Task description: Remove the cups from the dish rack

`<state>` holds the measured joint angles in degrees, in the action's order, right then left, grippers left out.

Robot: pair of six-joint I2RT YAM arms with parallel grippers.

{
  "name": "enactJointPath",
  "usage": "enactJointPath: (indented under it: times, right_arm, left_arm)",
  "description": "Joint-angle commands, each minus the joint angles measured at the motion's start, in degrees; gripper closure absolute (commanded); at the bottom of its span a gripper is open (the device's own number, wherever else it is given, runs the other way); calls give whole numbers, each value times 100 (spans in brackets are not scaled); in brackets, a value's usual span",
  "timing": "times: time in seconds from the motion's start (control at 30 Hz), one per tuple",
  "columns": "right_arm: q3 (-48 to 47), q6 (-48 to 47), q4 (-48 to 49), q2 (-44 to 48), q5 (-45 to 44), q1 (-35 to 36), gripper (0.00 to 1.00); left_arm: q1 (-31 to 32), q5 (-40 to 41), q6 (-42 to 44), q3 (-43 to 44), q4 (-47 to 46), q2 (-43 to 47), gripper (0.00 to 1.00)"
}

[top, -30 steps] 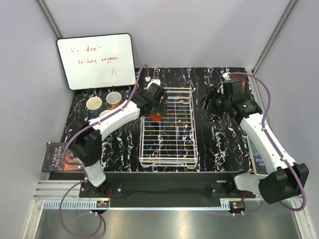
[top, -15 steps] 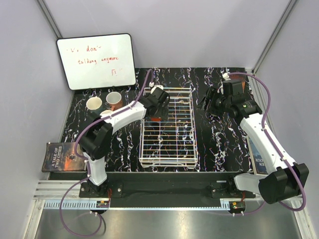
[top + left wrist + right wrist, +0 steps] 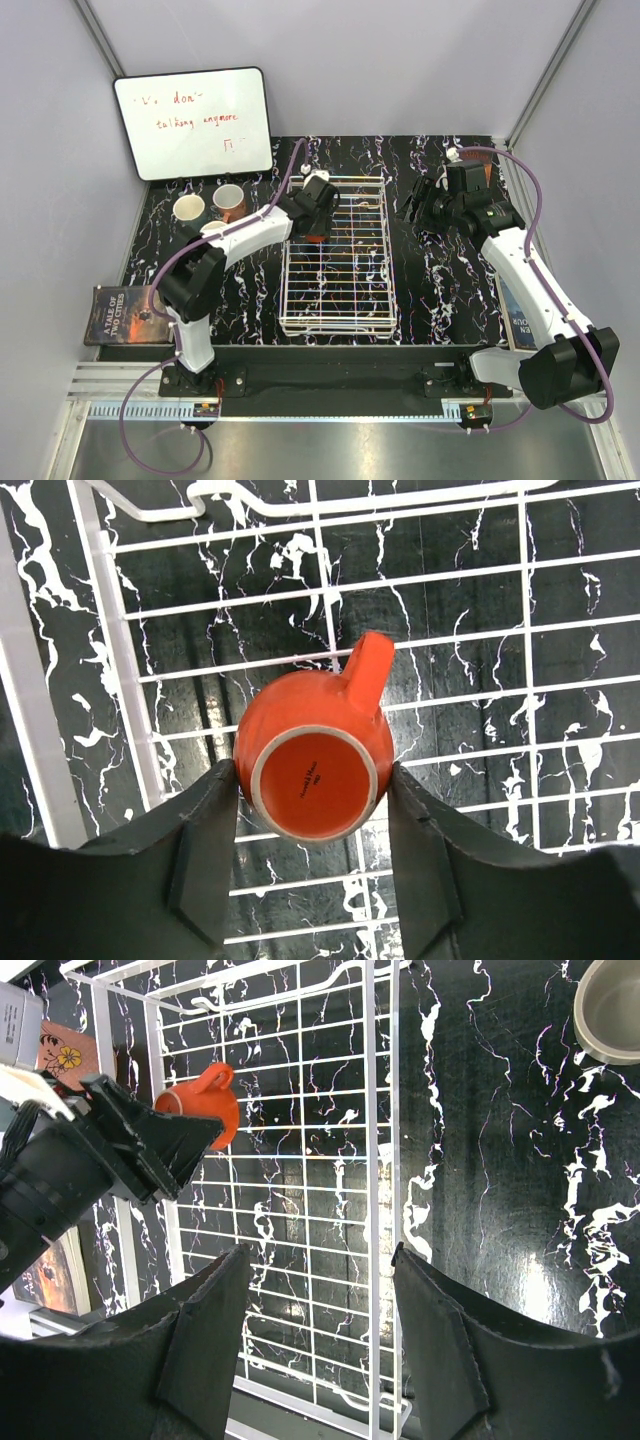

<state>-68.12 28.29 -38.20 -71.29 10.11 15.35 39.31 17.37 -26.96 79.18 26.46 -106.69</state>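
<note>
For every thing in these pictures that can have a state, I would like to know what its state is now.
Red mug: upside down in the dish rack.
Left gripper: fingers on both sides of the red mug, grip unclear.
Right gripper: open, empty.
Dish rack: only the red mug seen in it.
Salmon mug: upright on the table.
Brownish-grey mug: upright on the table.
Book: closed.

The small red mug (image 3: 315, 760) is smooth, glossy glazed ceramic. The dish rack (image 3: 35, 720) is white-coated wire on a shiny black, white-veined marble-look tabletop (image 3: 580, 525). The fingers (image 3: 205, 850) of the left gripper (image 3: 311, 770) look matt black plastic.
</note>
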Motion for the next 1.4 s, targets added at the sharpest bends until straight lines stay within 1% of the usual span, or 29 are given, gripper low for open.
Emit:
enactJointPath:
  times: [0.0, 0.1, 0.2, 0.23, 0.3, 0.33, 0.37, 0.4, 0.43, 0.5, 0.53, 0.57, 0.6, 0.63, 0.67, 0.7, 0.73, 0.77, 0.8, 0.83, 0.9, 0.93, 0.97, 1.03, 1.07, 1.13, 1.37]
  right_arm:
    - [-17, -61, 58, 80, 9, 20, 34]
    - [-35, -26, 67, 132, 0, 20, 34]
    - [-35, 18, 75, 185, 9, 20, 34]
    - [-35, 27, 75, 203, 9, 20, 34]
    - [-9, 62, 84, 255, 52, 20, 34]
    - [0, 88, 110, 273, 79, 20, 34]
    - [18, 149, 137, 317, 157, 20, 34]
    - [61, 176, 163, 343, 210, 20, 34]
    - [105, 229, 268, 370, 289, 12, 34]
    - [245, 387, 435, 493, 579, 12, 34]
    - [307, 457, 679, 545, 710, 20, 34]
    - [369, 623, 821, 659, 1025, 20, 34]
    - [500, 703, 979, 721, 1193, 20, 34]
    - [553, 791, 1276, 765, 1360, 20, 34]
    - [606, 931, 1427, 835, 1684, 20, 34]
    - [685, 993, 1559, 870, 1809, 20, 34]
    - [729, 1072, 1848, 906, 1941, 20, 34]
    - [843, 1238, 2016, 993, 2221, 29, 34]
    - [905, 1353, 2348, 1029, 2363, 20, 34]
    - [984, 1459, 2526, 1073, 2634, 20, 34]
    - [1203, 1810, 3016, 1187, 2838, 29, 34]
    - [1283, 1933, 3185, 1222, 2987, 20, 34]
    - [1457, 2178, 3361, 1309, 3040, 20, 34]
    - [1582, 2364, 3739, 1406, 3155, 20, 34]
    - [1634, 2487, 3766, 1416, 3190, 20, 34]
    - [1644, 2532, 3960, 1407, 3286, 20, 35]
    - [1495, 2532, 3978, 1407, 3410, 73, 35]
  left_arm:
    - [-11, -154, -28, -227, -44, 500, 100]
    - [-11, -365, -46, -280, -88, 982, 100]
    - [-72, -891, -107, -359, -334, 1501, 100]
    - [-125, -1223, -142, -394, -482, 1616, 100]
    - [-186, -1594, -300, -447, -597, 1871, 100]
    - [-274, -2074, -379, -499, -807, 1950, 100]
    - [-327, -2366, -476, -578, -992, 2099, 100]
    - [-388, -2717, -703, -849, -1220, 2170, 100]
    - [-485, -3365, -827, -990, -1709, 2240, 100]
    - [-547, -3905, -1221, -1560, -2361, 2451, 100]
    - [-591, -4429, -1363, -1763, -3034, 2521, 100]
    - [-609, -4678, -1512, -1931, -3363, 2600, 100]
    - [-626, -4916, -1853, -2072, -3688, 2618, 100]
    - [-626, -5388, -2039, -2377, -4423, 2636, 100]
    - [-626, -5593, -2224, -2528, -4821, 2662, 100]
    - [-626, -5717, -2687, -2730, -5269, 2680, 100]
    - [-635, -5901, -2927, -3089, -6239, 2715, 100]
    - [-626, -5955, -3320, -3240, -6649, 2707, 100]
    - [-644, -6016, -3481, -3329, -6958, 2689, 100]
    - [-644, -6043, -3613, -3469, -7457, 2645, 100]
    - [-653, -6052, -3974, -3558, -7873, 2575, 100]
    - [-661, -6069, -4105, -3593, -8328, 2540, 100]
    - [-661, -6070, -4368, -3628, -8524, 2426, 100]
    - [-661, -6052, -4580, -3629, -9006, 2303, 100]
    - [-661, -6035, -4747, -3585, -9122, 2172, 100]
    - [-661, -5991, -4810, -3541, -9255, 2083, 100]
    - [-617, -5946, -4617, -3269, -8983, 1933, 100]
